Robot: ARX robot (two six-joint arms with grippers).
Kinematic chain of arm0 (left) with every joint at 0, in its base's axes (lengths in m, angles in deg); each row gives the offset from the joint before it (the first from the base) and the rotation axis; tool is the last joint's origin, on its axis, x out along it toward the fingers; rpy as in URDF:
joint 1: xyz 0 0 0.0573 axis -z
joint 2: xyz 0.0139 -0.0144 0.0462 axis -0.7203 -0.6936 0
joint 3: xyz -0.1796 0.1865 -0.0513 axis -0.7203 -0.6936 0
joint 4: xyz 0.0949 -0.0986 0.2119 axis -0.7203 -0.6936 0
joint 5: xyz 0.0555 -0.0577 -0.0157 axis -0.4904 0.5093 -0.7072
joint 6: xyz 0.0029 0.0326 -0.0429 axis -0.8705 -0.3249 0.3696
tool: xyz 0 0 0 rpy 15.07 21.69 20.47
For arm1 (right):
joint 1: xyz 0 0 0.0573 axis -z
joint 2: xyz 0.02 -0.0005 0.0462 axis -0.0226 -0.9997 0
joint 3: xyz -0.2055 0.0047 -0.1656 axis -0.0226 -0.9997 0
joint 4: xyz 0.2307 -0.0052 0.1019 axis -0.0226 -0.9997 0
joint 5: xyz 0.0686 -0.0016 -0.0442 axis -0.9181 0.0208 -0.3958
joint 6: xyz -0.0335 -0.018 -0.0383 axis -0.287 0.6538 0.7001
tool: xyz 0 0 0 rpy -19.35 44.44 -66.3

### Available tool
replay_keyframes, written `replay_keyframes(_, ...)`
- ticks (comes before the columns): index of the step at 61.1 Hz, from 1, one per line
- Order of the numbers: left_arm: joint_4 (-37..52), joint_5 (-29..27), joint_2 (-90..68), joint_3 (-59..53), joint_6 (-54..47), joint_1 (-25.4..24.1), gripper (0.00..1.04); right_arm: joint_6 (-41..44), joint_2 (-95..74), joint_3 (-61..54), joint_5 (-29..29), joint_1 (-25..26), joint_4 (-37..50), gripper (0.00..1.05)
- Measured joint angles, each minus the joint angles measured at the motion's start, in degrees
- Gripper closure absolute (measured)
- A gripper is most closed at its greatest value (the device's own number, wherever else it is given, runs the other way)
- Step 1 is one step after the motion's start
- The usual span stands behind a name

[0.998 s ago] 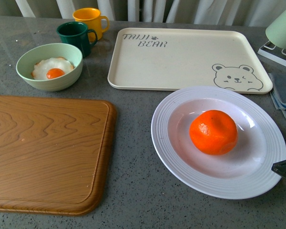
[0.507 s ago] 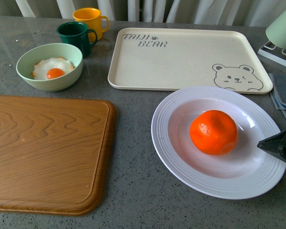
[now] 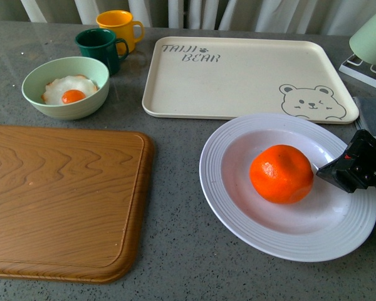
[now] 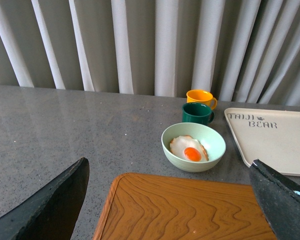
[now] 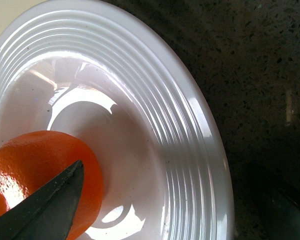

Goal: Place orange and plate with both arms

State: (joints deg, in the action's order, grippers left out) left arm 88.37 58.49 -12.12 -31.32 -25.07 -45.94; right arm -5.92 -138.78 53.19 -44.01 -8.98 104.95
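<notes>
The orange (image 3: 281, 174) sits in the middle of the plate's (image 3: 208, 164) well. My right gripper (image 3: 329, 170) reaches in low over the plate's right rim, fingers spread wide, one tip just beside the orange. My left gripper (image 4: 170, 165), well left of the plate, gapes wide too.

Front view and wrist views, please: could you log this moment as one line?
orange in plate | right claw open, beside orange | left claw open, empty

Black angular right tool (image 3: 346, 168), matte black tapered left fingers (image 4: 52, 206)
</notes>
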Motion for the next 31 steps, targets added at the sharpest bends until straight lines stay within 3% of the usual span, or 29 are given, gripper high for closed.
replay_keyframes(17,0.00,0.00,0.00,0.00,0.00,0.00,0.09,-0.87,-1.92,1.36,-0.22,-0.15,0.87,0.11)
replay_keyframes(31,0.00,0.00,0.00,0.00,0.00,0.00,0.09,-1.29,-2.80,1.36,0.46,-0.15,0.94,0.42)
